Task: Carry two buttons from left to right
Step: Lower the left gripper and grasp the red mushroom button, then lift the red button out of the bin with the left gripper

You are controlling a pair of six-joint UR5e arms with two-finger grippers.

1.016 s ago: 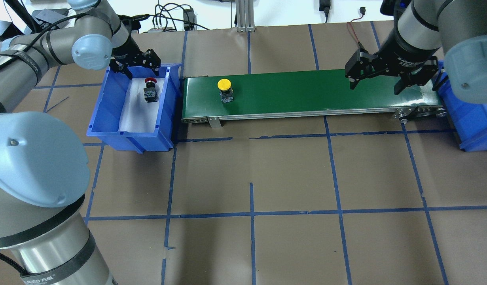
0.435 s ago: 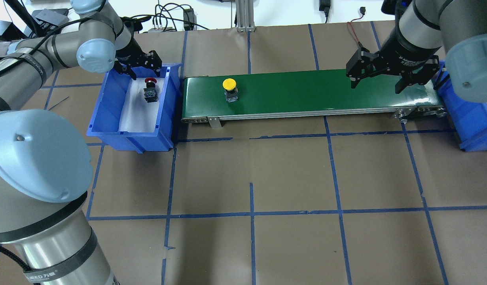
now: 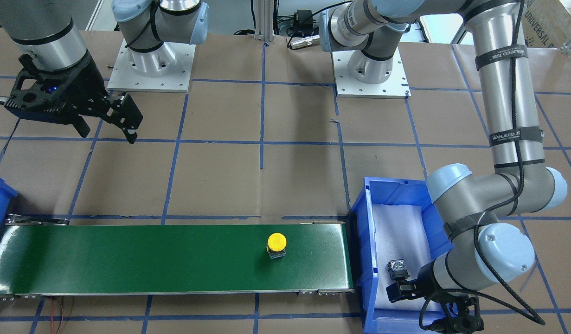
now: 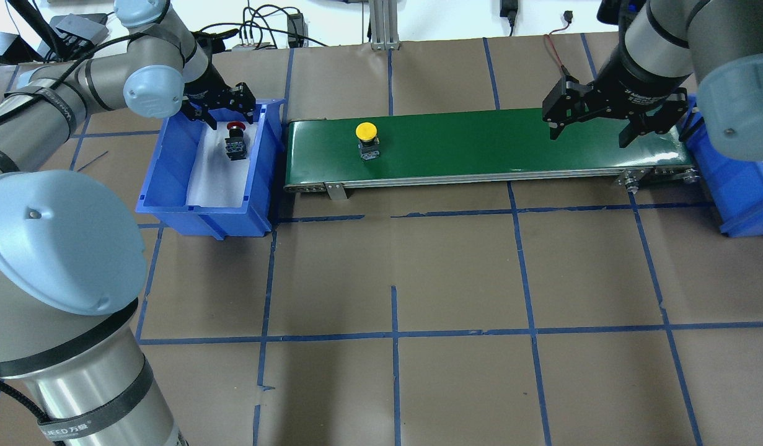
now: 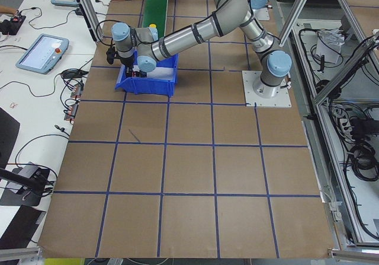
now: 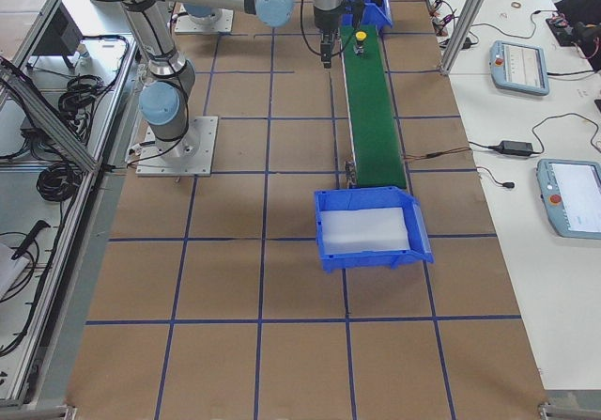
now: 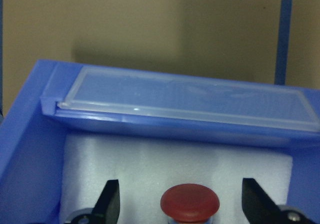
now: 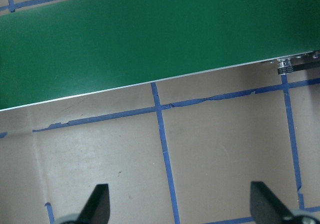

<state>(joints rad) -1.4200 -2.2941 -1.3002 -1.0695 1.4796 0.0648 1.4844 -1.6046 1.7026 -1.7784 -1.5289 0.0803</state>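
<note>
The yellow-capped button stands upright on the green conveyor belt, near its left end; it also shows in the front view. The red-capped button lies on white foam in the left blue bin. My left gripper is open and low over the bin's far end. In the left wrist view its fingers stand on either side of the red cap without touching it. My right gripper is open and empty, above the belt's right end.
A second blue bin, lined with white foam, stands at the belt's right end, partly under my right arm; it shows whole in the right side view. The table is brown paper with blue tape lines.
The yellow button has ridden a little to the right along the belt. My left gripper has shifted slightly over the red button. My right gripper has not moved.
</note>
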